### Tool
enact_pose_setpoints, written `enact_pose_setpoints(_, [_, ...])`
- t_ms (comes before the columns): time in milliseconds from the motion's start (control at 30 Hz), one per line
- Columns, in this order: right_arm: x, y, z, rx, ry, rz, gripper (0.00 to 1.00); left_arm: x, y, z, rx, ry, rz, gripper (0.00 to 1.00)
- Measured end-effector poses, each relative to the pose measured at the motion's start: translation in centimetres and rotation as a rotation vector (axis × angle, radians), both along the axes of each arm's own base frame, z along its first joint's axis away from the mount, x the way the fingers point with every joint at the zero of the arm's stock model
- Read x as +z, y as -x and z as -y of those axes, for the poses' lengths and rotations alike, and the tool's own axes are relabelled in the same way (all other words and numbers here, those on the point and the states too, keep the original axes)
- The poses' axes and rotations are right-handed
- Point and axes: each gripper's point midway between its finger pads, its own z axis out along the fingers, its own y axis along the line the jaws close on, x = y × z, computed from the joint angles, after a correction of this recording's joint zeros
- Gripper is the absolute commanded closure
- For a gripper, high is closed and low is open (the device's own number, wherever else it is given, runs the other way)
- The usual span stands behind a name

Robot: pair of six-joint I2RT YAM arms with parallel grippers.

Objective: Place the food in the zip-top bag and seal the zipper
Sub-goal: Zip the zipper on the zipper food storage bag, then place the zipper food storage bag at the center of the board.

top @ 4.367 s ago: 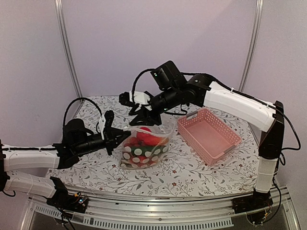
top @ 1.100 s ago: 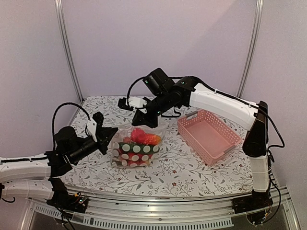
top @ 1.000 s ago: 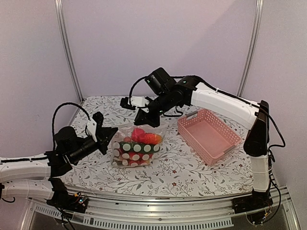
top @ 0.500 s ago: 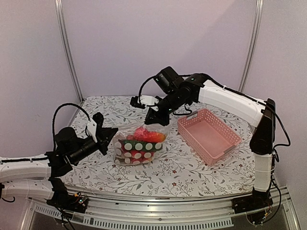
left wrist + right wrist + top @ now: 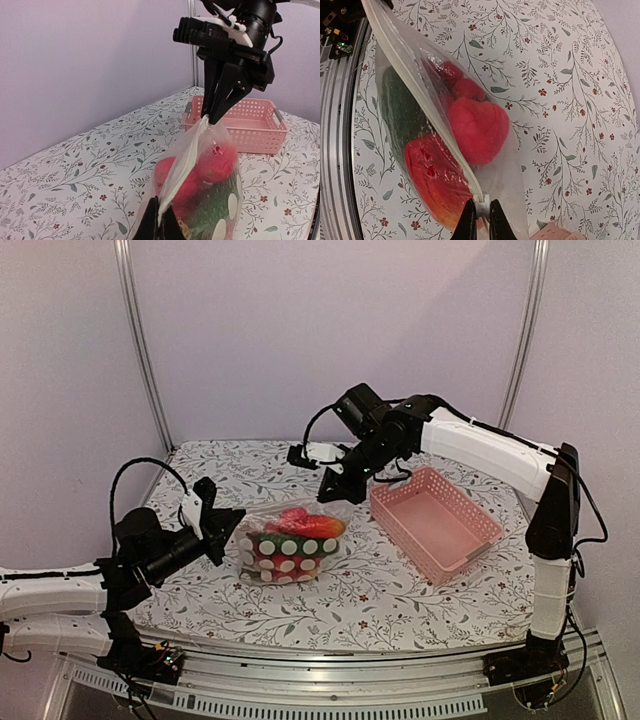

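The zip-top bag [image 5: 290, 548] stands on the table between both arms, clear with white dots low down. The food lies inside: a red round fruit [image 5: 477, 127], a green piece [image 5: 400, 110] and a red-orange piece [image 5: 437, 175]. The zipper [image 5: 420, 95] runs as a whitish strip along the top, also seen from the left wrist [image 5: 187, 155]. My right gripper [image 5: 481, 214] is shut on the zipper's white slider at the bag's right end [image 5: 335, 498]. My left gripper [image 5: 159, 222] is shut on the bag's left top corner [image 5: 237, 523].
A pink lattice basket [image 5: 435, 525] stands right of the bag, close beside the right gripper, with nothing in it [image 5: 250, 125]. The table carries a floral cloth [image 5: 400, 590]. Metal rails run along the near edge [image 5: 330, 665].
My right gripper has slid rightward along the zipper from near the bag's left-middle to its right end, pulling the top taut. The left gripper has held its place on the corner.
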Motion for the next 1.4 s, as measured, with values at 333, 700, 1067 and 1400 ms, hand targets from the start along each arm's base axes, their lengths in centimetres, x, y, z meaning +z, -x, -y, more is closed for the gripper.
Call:
enact_pose_setpoints(333, [-0.4,-0.4,1.4,-0.023,0.019,-0.02,0.98,0.0,0.0,-0.1,0.004,0.0,0.0,1.0])
enact_pose_setpoints(700, [-0.8,-0.6,2.3,-0.043,0.052,-0.021,0.66,0.1,-0.2,-0.1,0.008,0.006,0.005,1.0])
enact_pose_setpoints(1067, [-0.1,-3.9,8.0,-0.179,0.113,-0.025,0.56,-1.0,-1.2,1.0,0.0,0.003,-0.025,1.0])
enact_pose_setpoints(1400, [4.2,-7.4,13.2,-0.33,0.006,0.018,0.56,3.2,-8.1,3.1,0.046,0.021,0.033,1.0])
